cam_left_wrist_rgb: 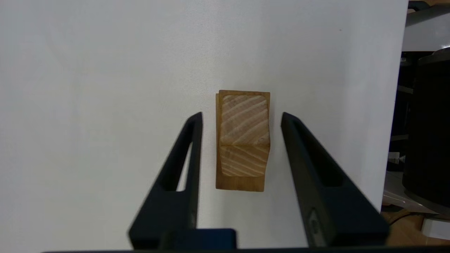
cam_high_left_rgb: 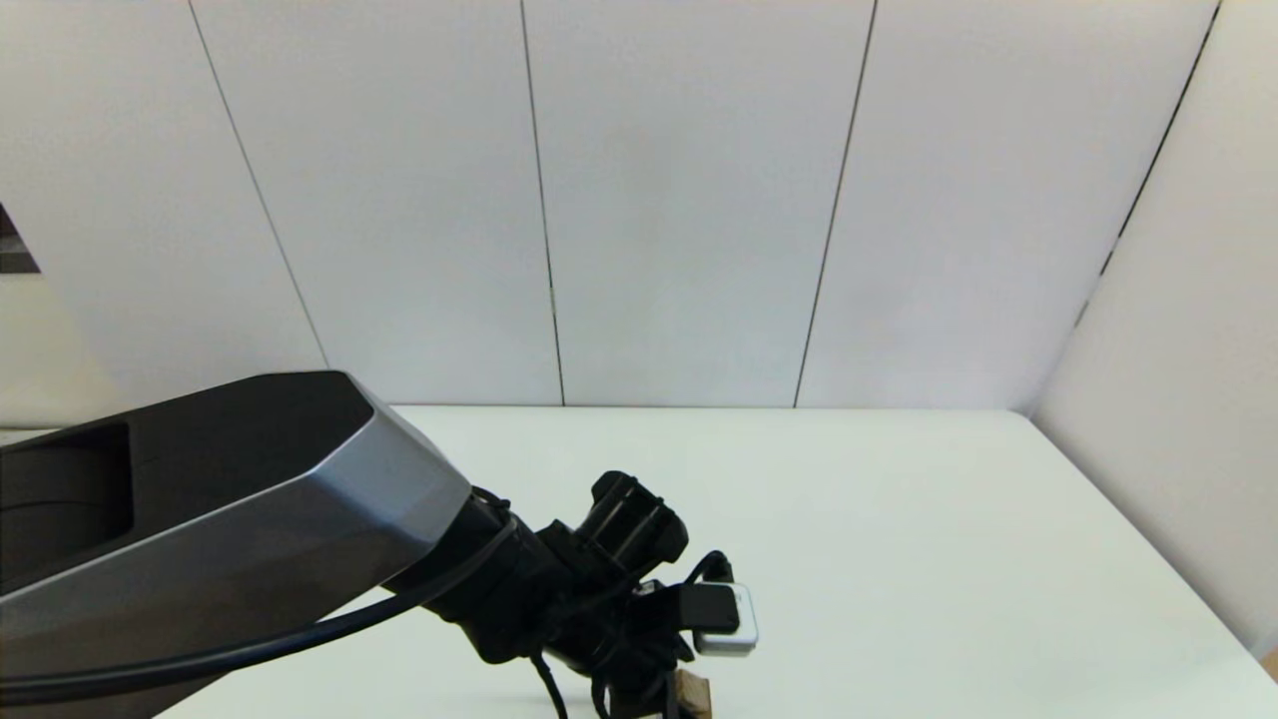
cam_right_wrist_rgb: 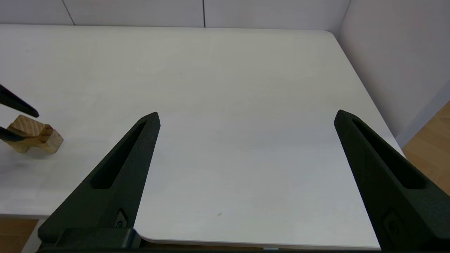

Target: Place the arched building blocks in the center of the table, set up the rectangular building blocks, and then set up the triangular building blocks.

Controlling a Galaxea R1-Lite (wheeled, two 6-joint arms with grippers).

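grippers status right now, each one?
left gripper: open, fingers either side of the arched block, holding nothing
right gripper: open, empty

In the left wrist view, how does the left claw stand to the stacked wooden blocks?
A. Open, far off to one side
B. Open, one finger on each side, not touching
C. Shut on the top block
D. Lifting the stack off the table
B. The left claw is open, its fingers flanking the wooden blocks with white table visible in both gaps.
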